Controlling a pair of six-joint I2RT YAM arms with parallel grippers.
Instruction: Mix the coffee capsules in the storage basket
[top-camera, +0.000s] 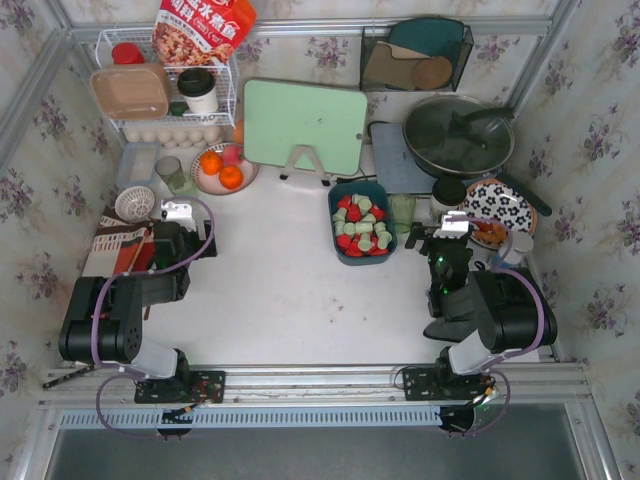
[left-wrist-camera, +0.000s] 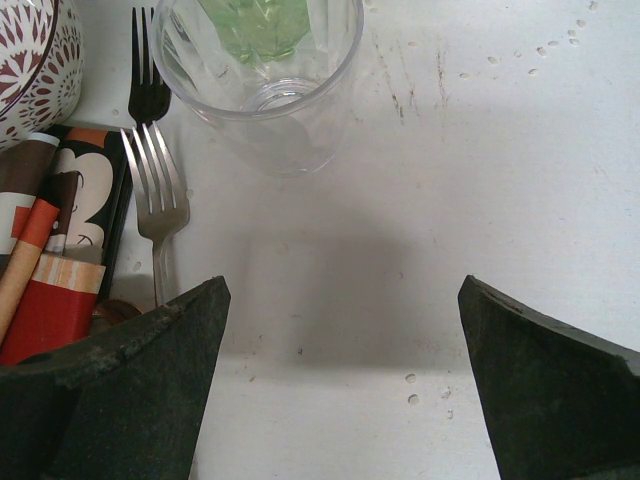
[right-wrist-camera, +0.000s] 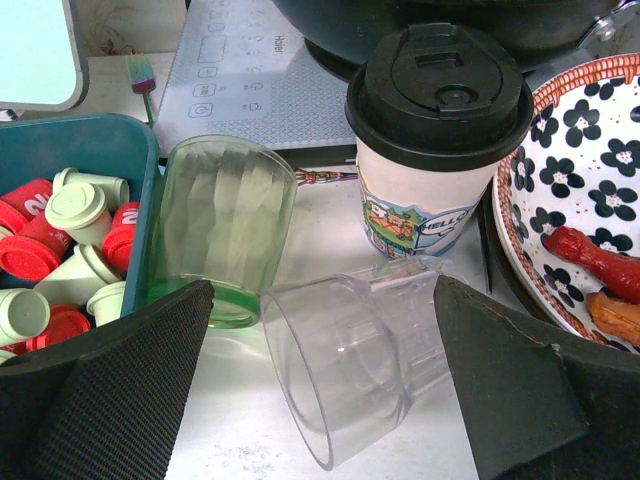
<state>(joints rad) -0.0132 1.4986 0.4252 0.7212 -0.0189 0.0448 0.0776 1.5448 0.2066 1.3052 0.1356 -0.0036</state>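
Many coffee capsules (red, mint) lie left of right gripper.

The storage basket stands right of centre on the tabletop, with the coffee capsules in it. Behind it a board leans on a stand. Just right of the basket stands an upright glass; right of that, a lidded cup, then a plate. A tipped glass lies on its side before the cup, in the gap of the right end effector. Behind the cup a pan sits on a cooker. Before the left end effector stands a left-side glass, forks on its left.
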